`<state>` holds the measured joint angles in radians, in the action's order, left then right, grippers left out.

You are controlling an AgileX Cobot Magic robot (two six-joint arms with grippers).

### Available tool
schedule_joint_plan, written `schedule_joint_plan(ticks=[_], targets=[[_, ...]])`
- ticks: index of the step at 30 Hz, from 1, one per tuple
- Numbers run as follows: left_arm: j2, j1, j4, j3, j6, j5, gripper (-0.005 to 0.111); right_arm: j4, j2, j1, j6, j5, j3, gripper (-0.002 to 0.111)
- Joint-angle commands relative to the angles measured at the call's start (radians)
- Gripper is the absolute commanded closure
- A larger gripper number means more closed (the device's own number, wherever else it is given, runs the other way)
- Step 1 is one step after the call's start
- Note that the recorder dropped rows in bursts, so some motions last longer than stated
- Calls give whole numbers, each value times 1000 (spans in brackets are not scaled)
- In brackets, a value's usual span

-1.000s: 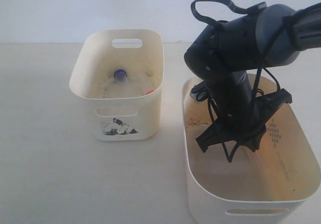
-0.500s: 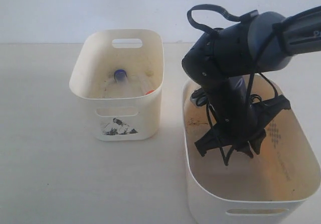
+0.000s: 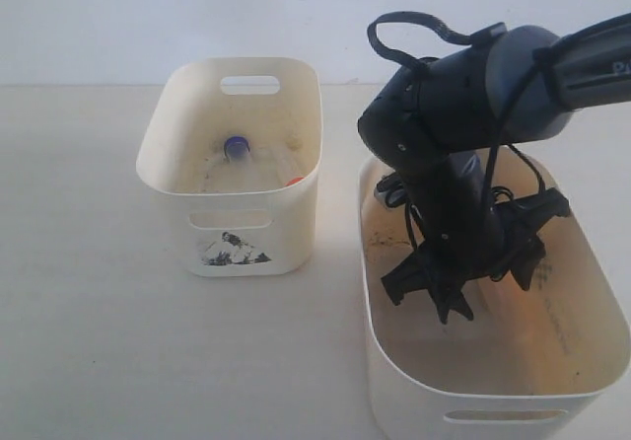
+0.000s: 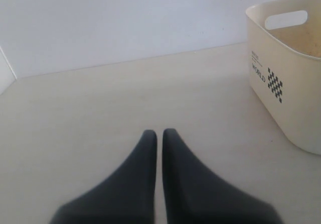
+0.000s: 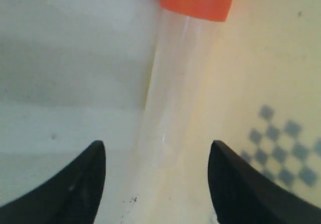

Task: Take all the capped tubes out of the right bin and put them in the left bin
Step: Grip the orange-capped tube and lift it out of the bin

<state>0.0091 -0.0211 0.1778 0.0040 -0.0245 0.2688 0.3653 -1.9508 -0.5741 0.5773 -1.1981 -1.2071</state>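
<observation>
A clear plastic tube with an orange cap (image 5: 173,98) lies in the larger cream plastic bin (image 3: 394,391), between the spread fingers of the right claw (image 5: 156,151). The smaller cream bin with sticker remains (image 3: 296,233) holds a blue-capped tube (image 3: 238,151). The left claw (image 4: 159,133) is pressed together over the pale table (image 4: 75,108).

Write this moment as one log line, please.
right gripper: open, straddling orange-capped tube in right bin | left gripper: shut, over table | left bin: holds blue-capped tube

Exterior camera overlooks left bin (image 3: 296,213) and right bin (image 3: 414,405).
</observation>
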Motion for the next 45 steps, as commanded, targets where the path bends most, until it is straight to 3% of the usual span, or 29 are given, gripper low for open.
schedule_joint_plan(ticks=[1,10,19,21,25,26,33,45], targets=[[-1,1,-1,-4,-12,-8,102,14,-15,6,1,37,-1,53],[-1,1,-1,-4,-12,-8,102,69,-86,6,43,25,-1,53],[-1,1,-1,-4,-12,-8,102,-7,-129,6,45,85,-1,54],[-1,1,-1,-4,-12,-8,102,-25,-135,6,45,85,-1,65],[-1,1,-1,-4,-12,-8,102,-39,-137,6,37,81,-1,104],[-1,1,-1,-4,-12,-8,102,-39,-137,6,23,72,-1,108],[-1,1,-1,-4,-12,-8,102,-3,-93,6,-4,0,-1,109],[-1,1,-1,-4,-12,-8,102,0,437,6,-67,-23,-1,109]])
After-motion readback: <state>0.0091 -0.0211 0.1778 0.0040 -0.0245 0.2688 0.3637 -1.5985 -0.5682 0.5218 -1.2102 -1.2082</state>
